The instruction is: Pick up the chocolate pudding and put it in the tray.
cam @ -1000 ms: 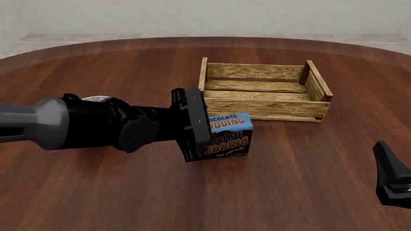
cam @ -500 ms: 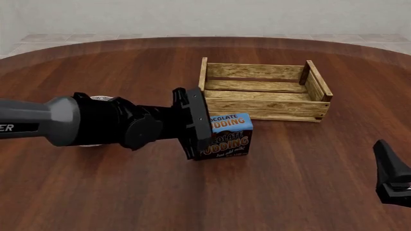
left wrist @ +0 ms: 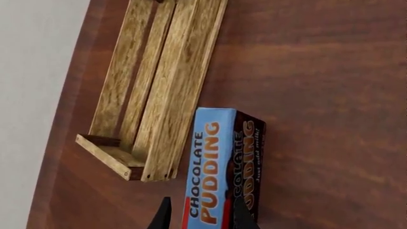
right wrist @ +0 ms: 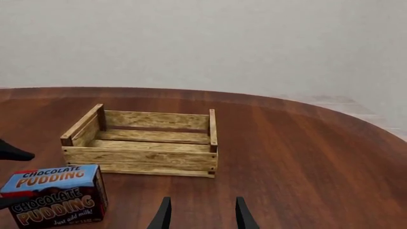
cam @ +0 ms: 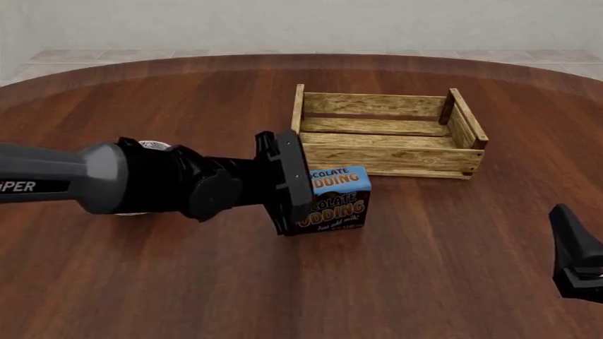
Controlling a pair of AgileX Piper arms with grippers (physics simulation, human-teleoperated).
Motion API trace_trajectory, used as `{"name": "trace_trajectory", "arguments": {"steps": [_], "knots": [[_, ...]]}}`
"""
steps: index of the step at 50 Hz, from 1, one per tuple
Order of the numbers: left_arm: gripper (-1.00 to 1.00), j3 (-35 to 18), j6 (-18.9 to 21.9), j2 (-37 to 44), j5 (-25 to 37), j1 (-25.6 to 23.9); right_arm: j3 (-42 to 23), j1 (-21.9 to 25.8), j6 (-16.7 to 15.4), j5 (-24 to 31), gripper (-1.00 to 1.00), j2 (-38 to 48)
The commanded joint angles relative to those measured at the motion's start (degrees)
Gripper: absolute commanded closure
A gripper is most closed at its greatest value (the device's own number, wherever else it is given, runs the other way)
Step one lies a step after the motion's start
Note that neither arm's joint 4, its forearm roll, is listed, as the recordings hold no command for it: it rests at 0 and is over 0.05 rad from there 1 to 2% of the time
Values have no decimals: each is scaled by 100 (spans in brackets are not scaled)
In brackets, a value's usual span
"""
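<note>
The chocolate pudding (cam: 337, 199) is a brown box with a blue top, standing on the table just in front of the tray (cam: 386, 159), a light-wood slatted crate. My left gripper (cam: 303, 189) is open at the box's left end. In the left wrist view the pudding (left wrist: 219, 162) reaches in between the two fingertips (left wrist: 164, 217) of my left gripper (left wrist: 202, 217), with a small gap on one side. The tray (left wrist: 159, 95) lies beside it. My right gripper (cam: 567, 244) is open and empty at the near right; its view shows the pudding (right wrist: 56, 194) and the tray (right wrist: 143, 160).
A round grey-patterned bowl (cam: 155, 146) is mostly hidden behind my left arm (cam: 113, 180). The round wooden table's far edge (cam: 301, 58) curves behind the tray. One left finger (right wrist: 13, 154) pokes into the right wrist view beside the box.
My left arm has slid a little to the right, bringing its fingers further around the pudding's left end. The pudding, tray and right gripper have not moved.
</note>
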Motion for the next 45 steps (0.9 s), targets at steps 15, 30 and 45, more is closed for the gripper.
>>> {"name": "trace_trajectory", "arguments": {"steps": [15, 30, 45], "knots": [[-100, 0, -57, 158, -113, 13, 23, -23, 3, -153, -100, 159], [-100, -34, -122, 238, -154, 42, -45, -33, 15, -84, -100, 163], [-100, -58, -168, 303, -208, 93, -24, -45, 16, -39, -100, 99]]}}
